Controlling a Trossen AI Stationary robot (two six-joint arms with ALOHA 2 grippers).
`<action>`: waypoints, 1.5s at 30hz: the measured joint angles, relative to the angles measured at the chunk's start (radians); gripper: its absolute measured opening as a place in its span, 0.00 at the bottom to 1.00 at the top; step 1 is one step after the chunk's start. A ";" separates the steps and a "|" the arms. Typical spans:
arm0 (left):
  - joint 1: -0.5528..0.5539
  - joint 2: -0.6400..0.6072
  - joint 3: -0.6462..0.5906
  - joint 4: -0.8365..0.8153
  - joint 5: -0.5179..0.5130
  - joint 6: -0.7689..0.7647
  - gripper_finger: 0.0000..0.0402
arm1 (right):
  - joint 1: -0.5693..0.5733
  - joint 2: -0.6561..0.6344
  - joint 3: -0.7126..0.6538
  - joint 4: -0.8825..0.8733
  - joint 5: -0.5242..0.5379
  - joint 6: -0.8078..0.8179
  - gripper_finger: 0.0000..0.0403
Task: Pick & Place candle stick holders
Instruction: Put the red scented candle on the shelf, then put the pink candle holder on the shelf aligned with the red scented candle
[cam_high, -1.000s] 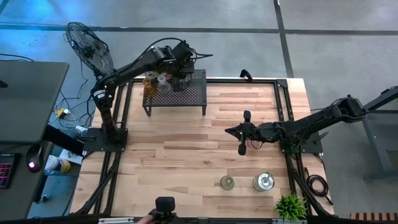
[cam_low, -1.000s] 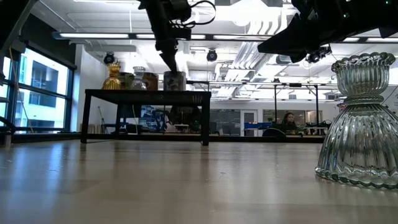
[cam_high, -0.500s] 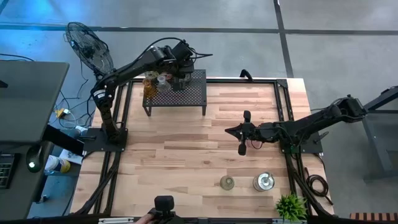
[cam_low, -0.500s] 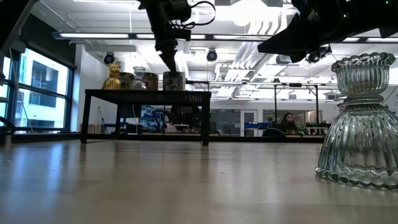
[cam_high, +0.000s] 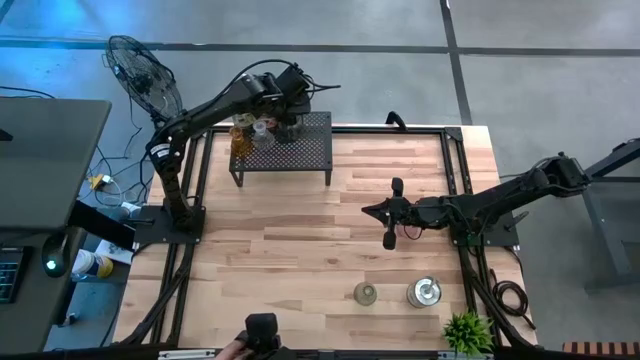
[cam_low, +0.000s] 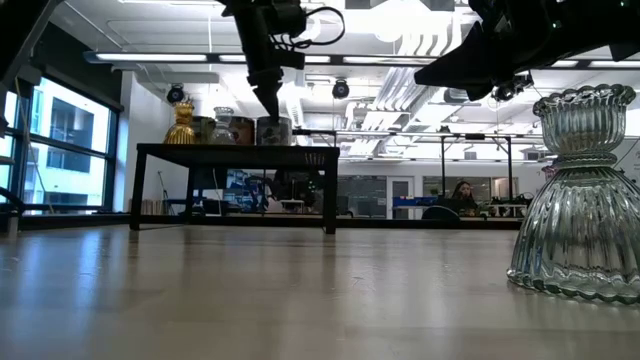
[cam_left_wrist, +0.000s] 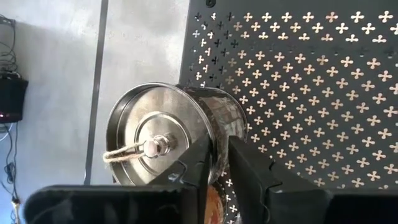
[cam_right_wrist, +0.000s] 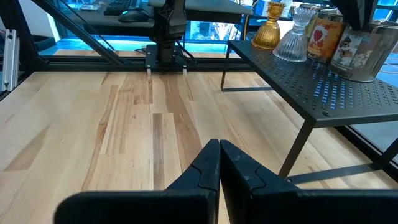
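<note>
My left gripper (cam_high: 285, 120) is over the black perforated rack (cam_high: 300, 155) at the table's far left, slightly open and opening at a silver tin-like holder (cam_left_wrist: 168, 134) that stands on the rack top. A gold holder (cam_right_wrist: 270, 28), a clear glass one (cam_right_wrist: 297, 38) and a red-labelled one (cam_right_wrist: 320, 34) stand beside it on the rack. An olive glass holder (cam_high: 366, 293) and a silver one (cam_high: 424, 292) stand on the table near its front edge. My right gripper (cam_high: 367, 210) is shut and empty, above the table's right middle. My left gripper is at the holder's side wall, both fingers outside its closed top. The fingers (cam_low: 268, 100) come from above, pointing down. The holder is upright, its base on the rack top (cam_low: 240, 148).
A ribbed clear glass holder (cam_low: 580, 200) fills the low view's right side, close to the camera. A small green plant (cam_high: 466, 330) stands at the table's near right corner. Bare wood (cam_high: 290, 250) lies between the rack and the front holders.
My left gripper has hardly moved, but has begun to open at the silver holder. The holder has shifted a little along the rack top, closer to the other holders, and stays upright.
</note>
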 joint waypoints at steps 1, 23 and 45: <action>0.000 0.000 0.000 0.000 0.000 0.000 0.15 | 0.000 0.000 0.000 0.000 0.000 0.000 0.00; -0.001 0.000 0.000 0.008 -0.064 0.000 0.17 | 0.000 0.000 0.000 0.000 0.000 0.000 0.00; -0.130 -0.136 0.001 -0.013 0.015 -0.049 0.16 | 0.000 0.000 0.000 -0.003 0.000 -0.011 0.00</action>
